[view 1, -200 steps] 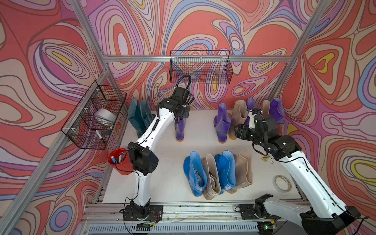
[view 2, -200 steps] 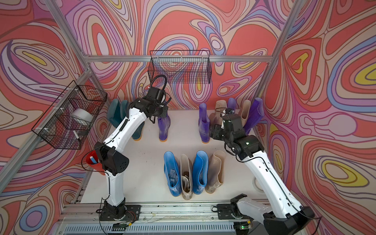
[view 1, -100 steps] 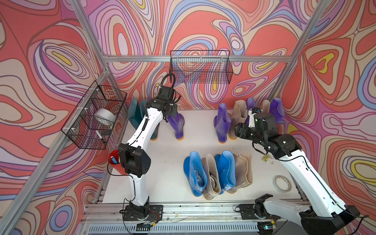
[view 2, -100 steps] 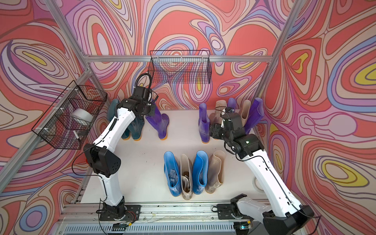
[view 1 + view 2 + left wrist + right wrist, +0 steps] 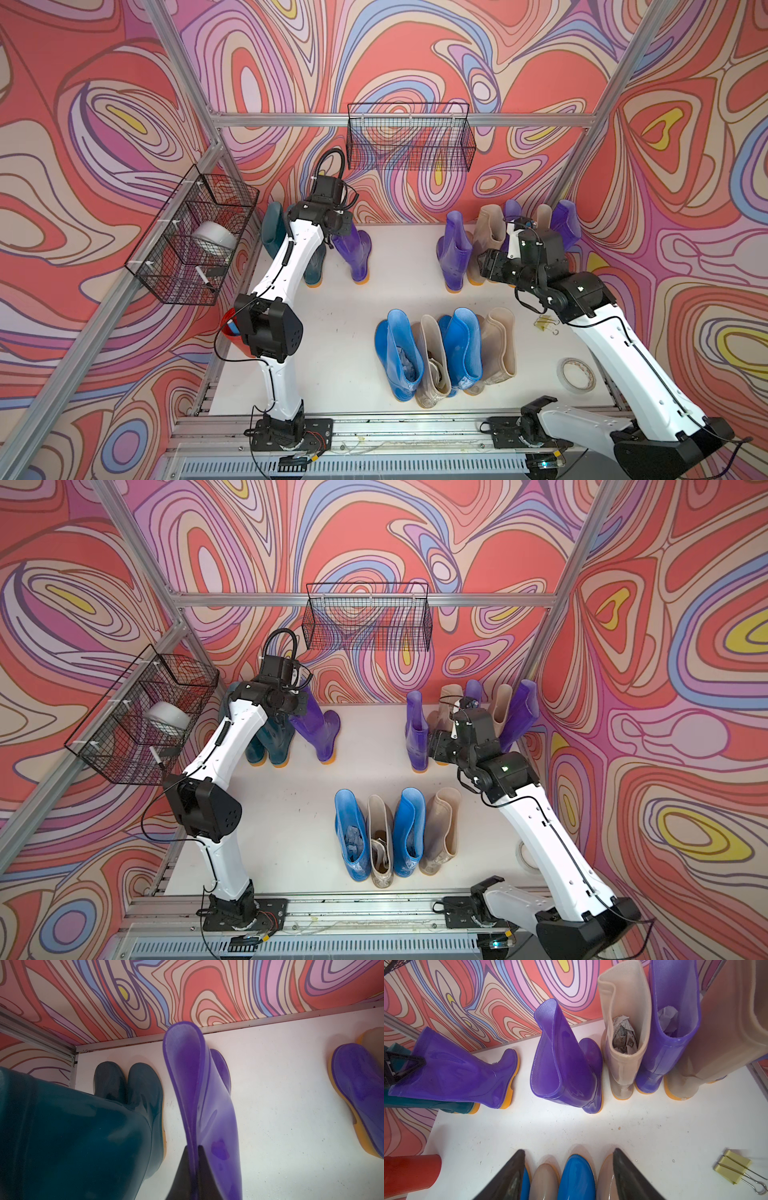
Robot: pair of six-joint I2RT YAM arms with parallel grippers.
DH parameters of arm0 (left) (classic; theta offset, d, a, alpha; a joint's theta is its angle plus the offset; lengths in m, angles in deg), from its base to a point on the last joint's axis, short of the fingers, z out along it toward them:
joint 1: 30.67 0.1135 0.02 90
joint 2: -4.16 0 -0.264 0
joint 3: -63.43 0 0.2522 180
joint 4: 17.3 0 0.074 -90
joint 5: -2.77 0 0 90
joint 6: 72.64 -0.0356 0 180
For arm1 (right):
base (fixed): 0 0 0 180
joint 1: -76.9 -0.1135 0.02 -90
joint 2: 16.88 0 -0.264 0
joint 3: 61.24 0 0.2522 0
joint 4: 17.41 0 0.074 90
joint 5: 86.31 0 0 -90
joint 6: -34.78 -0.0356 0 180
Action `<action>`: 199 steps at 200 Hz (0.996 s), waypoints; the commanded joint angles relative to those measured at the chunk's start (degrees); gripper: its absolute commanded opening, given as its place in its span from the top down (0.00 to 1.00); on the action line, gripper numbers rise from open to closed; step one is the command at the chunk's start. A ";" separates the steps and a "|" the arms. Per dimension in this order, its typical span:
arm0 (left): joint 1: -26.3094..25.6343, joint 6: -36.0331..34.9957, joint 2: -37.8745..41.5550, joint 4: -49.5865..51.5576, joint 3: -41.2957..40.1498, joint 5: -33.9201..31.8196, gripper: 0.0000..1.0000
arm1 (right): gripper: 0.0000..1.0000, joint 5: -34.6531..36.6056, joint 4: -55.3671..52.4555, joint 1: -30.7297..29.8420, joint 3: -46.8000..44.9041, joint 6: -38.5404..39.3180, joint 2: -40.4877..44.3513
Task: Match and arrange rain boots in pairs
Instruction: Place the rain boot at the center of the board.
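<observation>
The left claw (image 5: 195, 1152) is pinching the top of a purple boot (image 5: 199, 1084). The boot is leaning just beside two teal boots (image 5: 143, 1086) on the table (image 5: 291, 1095). The right claw (image 5: 569, 1154) is hanging open, holding nothing.

Purple boot (image 5: 353, 253), orange sole (image 5: 360, 281); teal boots (image 5: 83, 1136); swirly red-pink walls (image 5: 415, 54).

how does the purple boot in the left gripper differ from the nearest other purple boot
The held purple boot tilts toward the dark teal boots beside it; the free purple boot stands upright beside a beige boot. The left gripper is shut on the held boot's cuff; nothing grips the free one. Both are glossy purple with orange-yellow soles.
</observation>
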 commanded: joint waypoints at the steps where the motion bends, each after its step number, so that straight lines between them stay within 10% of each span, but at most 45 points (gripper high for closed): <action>1: 0.58 -0.51 3.18 -2.55 1.31 -0.69 1.00 | 0.32 -0.42 0.14 0.21 1.15 -0.42 -0.69; 199: 0.59 -3.70 2.76 -1.58 3.99 -0.28 1.00 | 0.32 -0.43 0.27 0.17 0.15 -0.76 0.28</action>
